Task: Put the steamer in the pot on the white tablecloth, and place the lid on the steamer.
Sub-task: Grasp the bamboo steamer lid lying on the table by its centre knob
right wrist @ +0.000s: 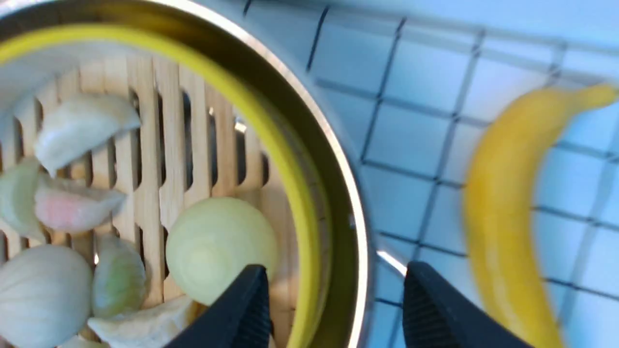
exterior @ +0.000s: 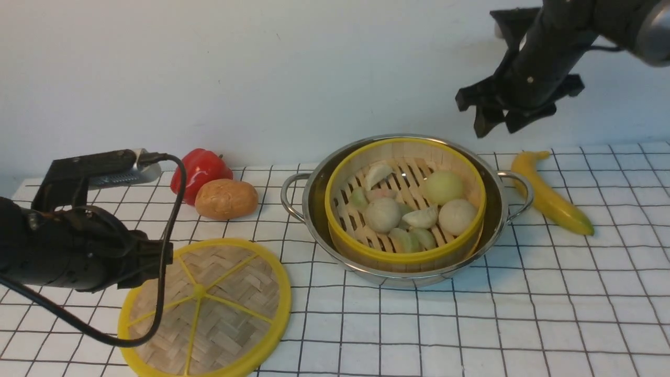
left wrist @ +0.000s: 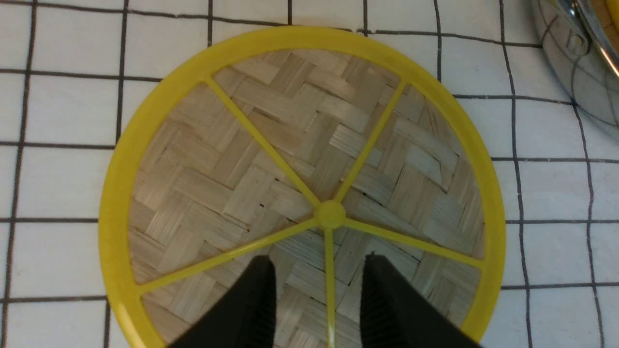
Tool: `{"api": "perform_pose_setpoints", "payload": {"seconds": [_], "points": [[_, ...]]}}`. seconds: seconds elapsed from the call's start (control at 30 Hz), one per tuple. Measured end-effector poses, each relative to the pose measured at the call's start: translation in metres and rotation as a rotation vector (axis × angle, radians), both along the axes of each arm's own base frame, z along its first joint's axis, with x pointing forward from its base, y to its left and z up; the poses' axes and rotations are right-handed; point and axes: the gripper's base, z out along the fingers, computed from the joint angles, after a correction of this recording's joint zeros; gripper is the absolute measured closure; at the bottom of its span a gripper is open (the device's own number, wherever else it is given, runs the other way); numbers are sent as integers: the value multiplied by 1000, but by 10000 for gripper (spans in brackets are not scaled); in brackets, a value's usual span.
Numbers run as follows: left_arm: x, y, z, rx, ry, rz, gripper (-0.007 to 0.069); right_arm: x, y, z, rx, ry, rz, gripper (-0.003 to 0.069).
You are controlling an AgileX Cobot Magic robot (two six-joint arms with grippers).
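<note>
The steamer (exterior: 398,255), a bamboo basket with a yellow rim, sits inside the steel pot (exterior: 315,209) on the white tablecloth (exterior: 471,324); dumplings and buns lie on its slats. The lid (exterior: 209,309) lies flat on the cloth at the front left, apart from the pot. My left gripper (left wrist: 316,261) hovers open over the lid (left wrist: 271,159), its fingers either side of one yellow spoke, holding nothing. My right gripper (exterior: 497,128) hangs open in the air above and to the right of the pot. In its wrist view the right gripper (right wrist: 333,270) stands over the steamer rim (right wrist: 290,159) and pot rim (right wrist: 338,164).
A red pepper (exterior: 201,170) and a brown bread roll (exterior: 226,199) lie at the back left beside the pot's left handle. A banana (exterior: 549,196) lies just right of the pot's right handle. A wall closes off the back of the table.
</note>
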Motion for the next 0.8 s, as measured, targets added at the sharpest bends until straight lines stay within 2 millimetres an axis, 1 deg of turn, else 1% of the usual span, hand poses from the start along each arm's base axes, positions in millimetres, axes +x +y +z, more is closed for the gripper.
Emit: {"api": "perform_pose_setpoints", "payload": {"seconds": [0.03, 0.13, 0.17, 0.2, 0.23, 0.27, 0.33, 0.37, 0.4, 0.43, 0.47, 0.5, 0.53, 0.57, 0.6, 0.63, 0.67, 0.7, 0.8], "points": [[2, 0, -2, 0, -1, -3, 382, -3, -1, 8, 0, -17, 1, 279], [8, -1, -12, -16, 14, 3, 382, -24, -7, 55, 23, -116, 2, 279], [9, -1, -13, -17, 17, 3, 382, -28, -8, 61, 27, -131, 2, 279], [12, -1, -18, -27, 27, 3, 382, -42, -11, 86, 42, -188, 3, 279], [14, -3, -22, -29, 36, -6, 382, -51, -14, 100, 52, -220, 5, 279], [15, -4, -25, -30, 42, -16, 382, -65, -17, 121, 69, -270, 11, 279], [17, -8, -32, -23, 57, -48, 382, -91, -22, 154, 99, -350, 29, 279], [18, -10, -34, -19, 62, -63, 382, -104, -25, 168, 113, -388, 37, 279], [18, -12, -35, -20, 62, -66, 382, -107, -25, 171, 116, -395, 39, 279], [20, -16, -38, -15, 60, -80, 382, -128, -29, 192, 138, -452, 53, 279], [21, -19, -40, -9, 56, -90, 382, -141, -32, 203, 147, -486, 61, 279], [23, -21, -42, -5, 53, -96, 382, -151, -34, 212, 153, -511, 67, 279], [24, -25, -44, 2, 47, -103, 382, -167, -38, 225, 161, -554, 77, 279], [25, -26, -45, 3, 46, -106, 382, -167, -38, 225, 161, -555, 77, 279], [26, -28, -46, 9, 44, -112, 382, -178, -41, 233, 165, -582, 82, 279], [27, -31, -49, 18, 39, -121, 382, -194, -45, 243, 171, -620, 85, 279], [27, -31, -49, 18, 39, -121, 382, -194, -45, 243, 171, -620, 85, 279], [28, -32, -50, 23, 37, -126, 382, -205, -48, 251, 174, -648, 88, 279], [30, -33, -50, 29, 23, -125, 382, -223, -52, 261, 176, -691, 97, 279]]}}
